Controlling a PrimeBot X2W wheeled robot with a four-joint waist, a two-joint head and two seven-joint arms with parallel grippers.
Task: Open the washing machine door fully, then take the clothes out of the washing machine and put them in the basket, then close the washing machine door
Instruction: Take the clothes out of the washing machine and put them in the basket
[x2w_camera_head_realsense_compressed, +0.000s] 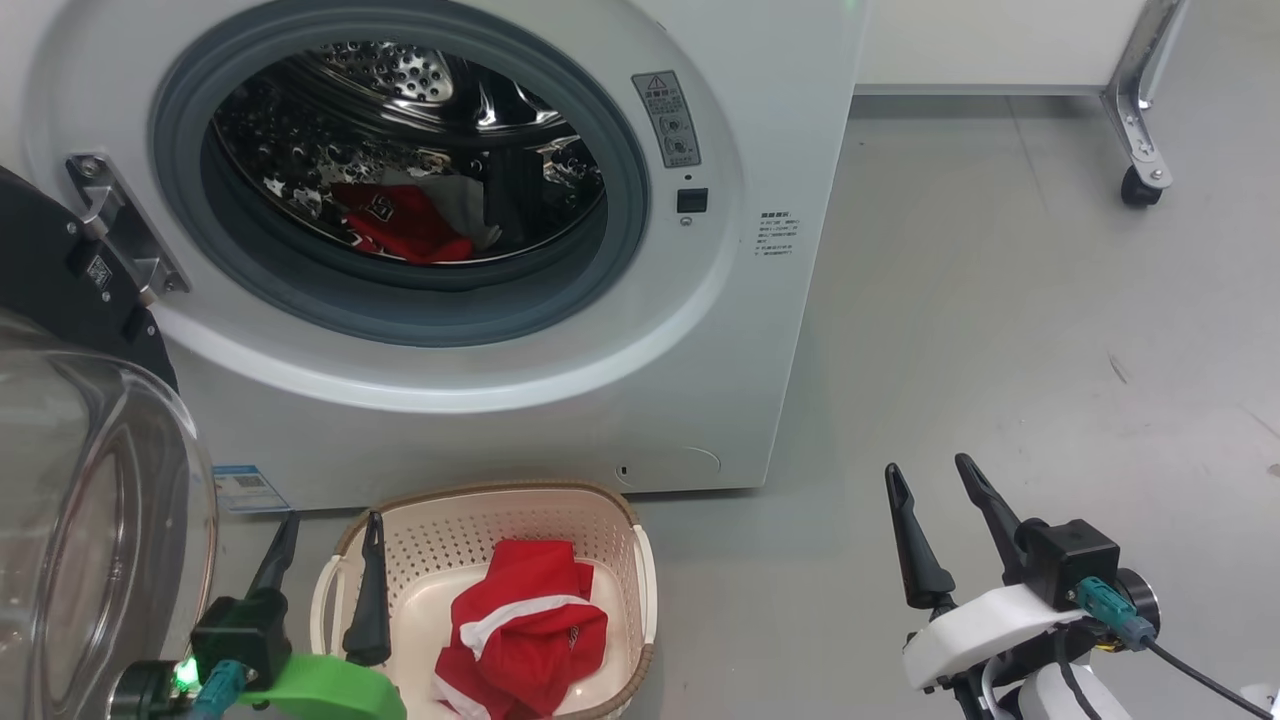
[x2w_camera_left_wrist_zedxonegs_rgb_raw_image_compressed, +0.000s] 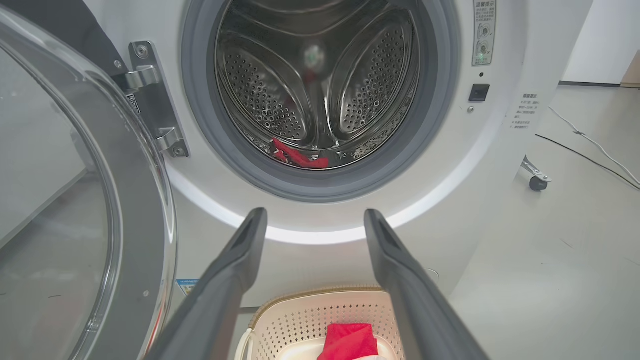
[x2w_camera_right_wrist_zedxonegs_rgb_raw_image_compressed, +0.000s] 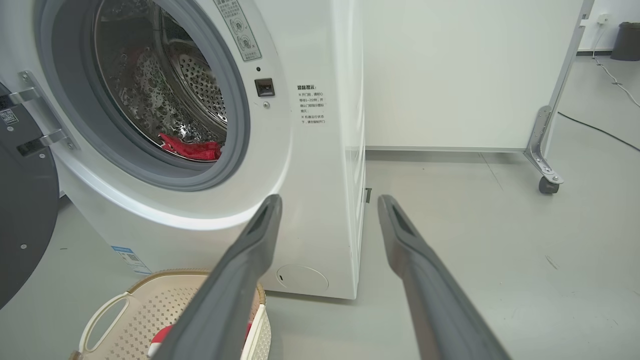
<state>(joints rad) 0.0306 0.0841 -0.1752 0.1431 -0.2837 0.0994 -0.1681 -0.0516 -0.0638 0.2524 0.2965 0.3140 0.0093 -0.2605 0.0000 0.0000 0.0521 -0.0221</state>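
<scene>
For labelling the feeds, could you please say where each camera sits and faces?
Head view: on the head, facing forward and down at the washing machine and basket; left pincer and right pincer, open.
Left wrist view: along its fingers toward the drum.
Right wrist view: along its fingers, at the machine's right corner and floor.
All share the clothes in the drum.
</scene>
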